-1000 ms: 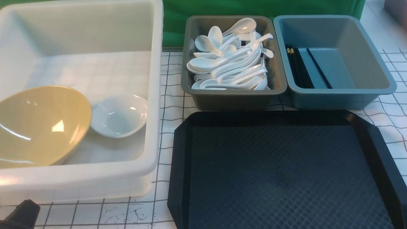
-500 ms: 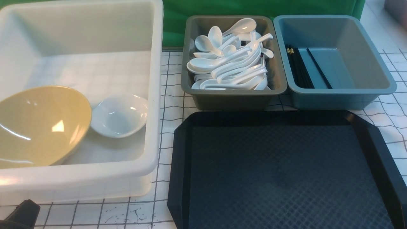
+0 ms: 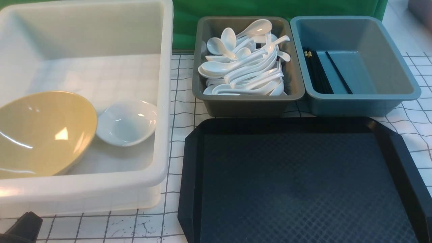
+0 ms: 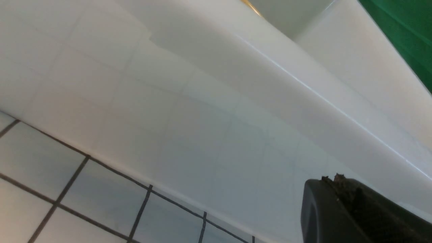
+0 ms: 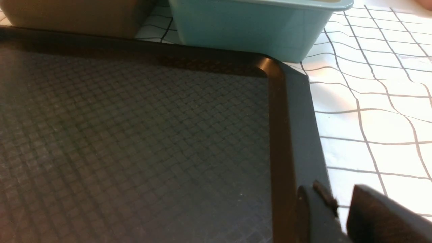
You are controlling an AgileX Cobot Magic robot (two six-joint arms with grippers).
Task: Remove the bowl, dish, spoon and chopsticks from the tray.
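Note:
The black tray (image 3: 303,125) lies bare at front right; its corner also shows in the right wrist view (image 5: 290,111). The yellow bowl (image 3: 40,135) leans inside the big white tub (image 3: 165,101), with the white dish (image 3: 126,123) beside it. White spoons (image 3: 243,64) fill the grey bin (image 3: 248,104); I cannot tell the task's spoon from the others. Black chopsticks (image 3: 317,72) lie in the blue-grey bin (image 3: 361,101). My left gripper (image 4: 332,179) is shut and empty, low by the tub's outer wall (image 4: 202,111); its tip shows at the front view's bottom left (image 3: 20,226). My right gripper (image 5: 341,202) hangs over the tray's right rim, jaws narrowly apart, empty.
A white cloth with a black grid (image 3: 175,141) covers the table between tub, bins and tray. A green backdrop (image 3: 236,8) stands behind the bins. The blue-grey bin's outer wall (image 5: 243,30) stands just beyond the tray's far corner.

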